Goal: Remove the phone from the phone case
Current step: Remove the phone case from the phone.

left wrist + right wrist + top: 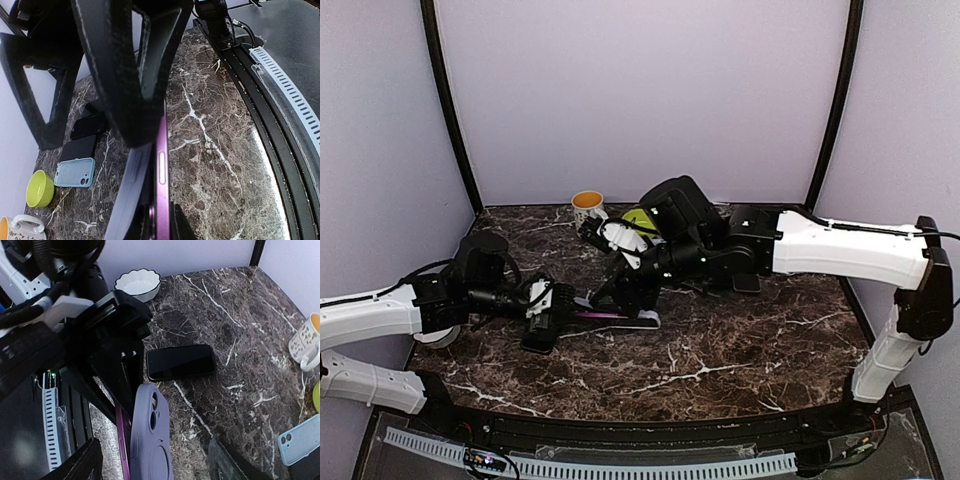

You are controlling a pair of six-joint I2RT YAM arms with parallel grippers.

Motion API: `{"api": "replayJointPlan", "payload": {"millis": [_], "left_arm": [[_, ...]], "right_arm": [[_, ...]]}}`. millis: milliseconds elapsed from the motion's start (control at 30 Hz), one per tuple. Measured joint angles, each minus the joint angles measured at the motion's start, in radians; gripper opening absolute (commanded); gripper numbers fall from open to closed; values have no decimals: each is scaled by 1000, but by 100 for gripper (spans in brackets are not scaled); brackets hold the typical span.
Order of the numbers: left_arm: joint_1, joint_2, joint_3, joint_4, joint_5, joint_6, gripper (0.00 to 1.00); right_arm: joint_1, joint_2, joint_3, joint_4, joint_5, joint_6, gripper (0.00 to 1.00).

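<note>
The purple phone [161,165] is held on its edge above the marble, and its lavender phone case [152,440] is peeled away from it along one side. My left gripper [158,207] is shut on the phone's end, one finger on each face. In the top view the left gripper [552,318] sits at the phone's left end. The right gripper [155,450] is open, and the loosened case stands between its two spread fingers. From above, the right gripper [625,295] reaches down over the phone [605,315] and the case [642,321].
A black phone [181,362] lies flat beyond the case, with a white scalloped bowl [138,282] further off. A light blue case [75,172], dark cases [89,125], a green bowl [40,188] and a mug [588,207] sit toward the back. The table's front rail [280,85] is close.
</note>
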Motion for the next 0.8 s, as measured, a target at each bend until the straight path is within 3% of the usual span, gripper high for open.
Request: {"api": "replayJointPlan", "payload": {"millis": [167,800], "left_arm": [[0,1,0,-4,-2,0,0],[0,1,0,-19,-15,1,0]], "right_arm": [[2,43,27,-8,-18,-5,51],[5,122,63,-13,-31,-12,34]]}}
